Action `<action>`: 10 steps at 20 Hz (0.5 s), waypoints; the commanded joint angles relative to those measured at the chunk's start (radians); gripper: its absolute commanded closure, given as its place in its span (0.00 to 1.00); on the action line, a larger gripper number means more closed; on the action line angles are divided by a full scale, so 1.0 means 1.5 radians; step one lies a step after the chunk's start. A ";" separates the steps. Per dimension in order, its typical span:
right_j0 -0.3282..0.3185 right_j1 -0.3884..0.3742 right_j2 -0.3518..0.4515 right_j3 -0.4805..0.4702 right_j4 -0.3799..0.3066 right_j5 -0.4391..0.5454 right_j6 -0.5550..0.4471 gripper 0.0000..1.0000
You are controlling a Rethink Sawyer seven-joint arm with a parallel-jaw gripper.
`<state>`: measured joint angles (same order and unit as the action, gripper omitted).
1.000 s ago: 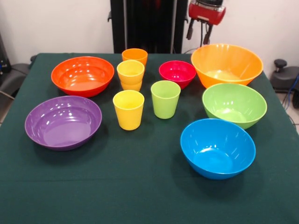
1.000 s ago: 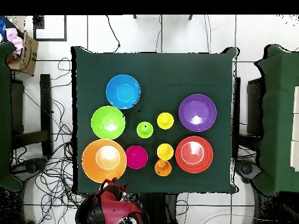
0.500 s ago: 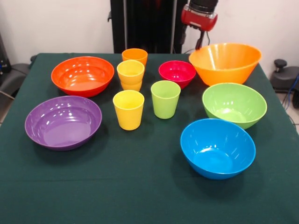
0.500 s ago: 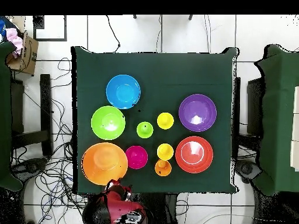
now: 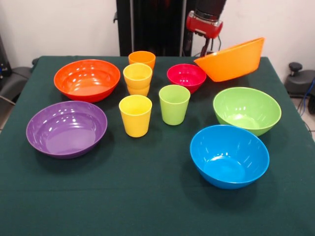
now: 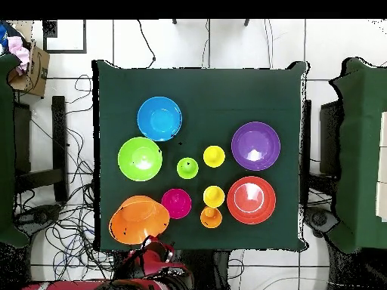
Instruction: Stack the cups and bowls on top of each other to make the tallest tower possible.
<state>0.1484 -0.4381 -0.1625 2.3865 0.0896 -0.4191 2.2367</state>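
Note:
My gripper (image 5: pixel 208 49) is at the table's far side, open at the far rim of the large orange bowl (image 5: pixel 231 61), which is tilted; the bowl also shows in the overhead view (image 6: pixel 138 220) beside the gripper (image 6: pixel 155 243). On the table stand the magenta-red bowl (image 5: pixel 186 76), lime green bowl (image 5: pixel 246 109), blue bowl (image 5: pixel 229 155), purple bowl (image 5: pixel 66 129) and red-orange bowl (image 5: pixel 87 78). In the middle are an orange cup (image 5: pixel 141 59), a yellow cup nested in another cup (image 5: pixel 138 77), a second yellow cup (image 5: pixel 135 115) and a lime green cup (image 5: pixel 174 104).
The green-clothed table (image 5: pixel 147 201) has bare cloth along its front edge. Cables lie on the floor (image 6: pixel 68 226) beside the table in the overhead view. The black pedestal (image 5: pixel 150 24) stands behind the table.
The gripper came down to the large orange bowl's far rim and stayed open. The bowl now tilts and has shifted toward the robot. The other things have not moved.

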 commanded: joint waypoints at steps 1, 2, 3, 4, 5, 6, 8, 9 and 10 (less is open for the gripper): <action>-0.001 -0.007 0.083 -0.053 0.029 -0.011 0.148 0.00; 0.001 -0.016 0.084 -0.050 0.031 -0.006 0.148 0.00; 0.000 -0.033 0.092 -0.041 0.034 0.005 0.154 0.00; 0.002 -0.047 0.096 -0.035 0.039 0.016 0.157 0.00; 0.003 -0.061 0.101 -0.029 0.043 0.027 0.159 0.00; 0.004 -0.071 0.105 -0.025 0.045 0.032 0.162 0.00; 0.007 -0.088 0.114 -0.016 0.053 0.043 0.169 0.00; 0.010 -0.094 0.114 -0.014 0.058 0.048 0.171 0.00; 0.010 -0.096 0.117 -0.013 0.058 0.049 0.173 0.00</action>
<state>0.1493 -0.5196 -0.1296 2.4011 0.0965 -0.4189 2.2526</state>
